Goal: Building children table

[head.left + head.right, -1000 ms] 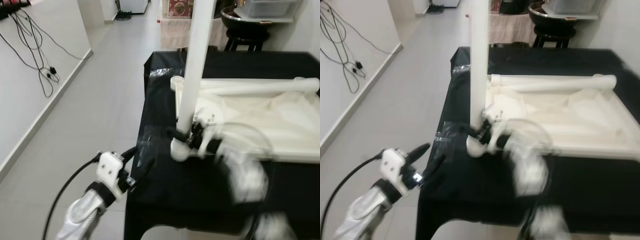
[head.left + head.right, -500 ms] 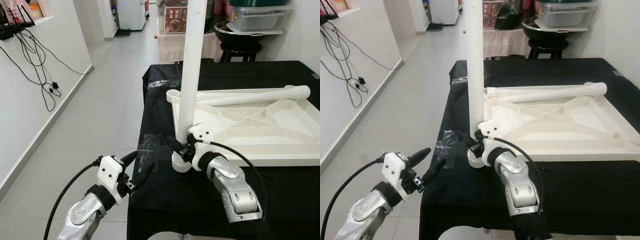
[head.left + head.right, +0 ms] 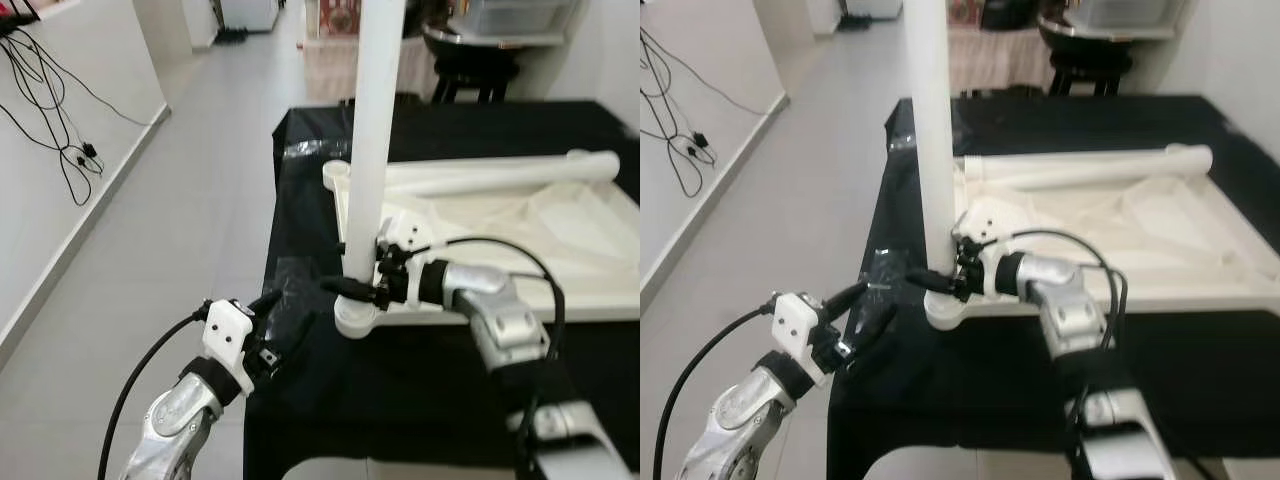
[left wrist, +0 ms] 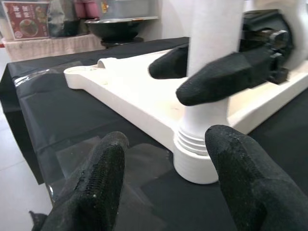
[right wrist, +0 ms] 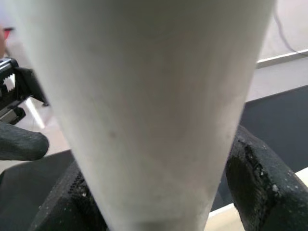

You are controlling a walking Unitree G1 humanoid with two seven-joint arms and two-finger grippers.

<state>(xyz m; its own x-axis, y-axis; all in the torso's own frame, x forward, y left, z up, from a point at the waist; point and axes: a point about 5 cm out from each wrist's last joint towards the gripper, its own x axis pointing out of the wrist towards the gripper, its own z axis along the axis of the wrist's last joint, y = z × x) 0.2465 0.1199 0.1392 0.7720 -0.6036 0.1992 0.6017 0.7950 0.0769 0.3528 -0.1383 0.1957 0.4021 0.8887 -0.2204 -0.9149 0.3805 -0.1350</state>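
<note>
A white table top (image 3: 520, 235) lies upside down on the black-covered table (image 3: 420, 390). One white leg (image 3: 372, 150) stands upright in the corner socket (image 3: 352, 318) at the near left. My right gripper (image 3: 345, 285) is shut on this leg just above the socket, one finger (image 4: 226, 77) in front and one behind. The leg (image 5: 144, 96) sits between the pads (image 5: 255, 187) in the right wrist view. My left gripper (image 3: 282, 318) is open, low at the table's near-left edge, pointing at the socket (image 4: 197, 163) and apart from it. A second leg (image 3: 500, 172) lies along the top's far side.
A clear tape patch (image 3: 290, 275) sticks to the black cloth near the corner. Bare floor (image 3: 180, 200) runs along the table's left side, with a white wall and hanging cables (image 3: 60, 120) beyond. A dark stool with a bowl (image 3: 470, 50) stands behind the table.
The head camera has shifted. My right arm has swung out to the right, and its gripper stays on the leg's base. My left gripper keeps about the same place.
</note>
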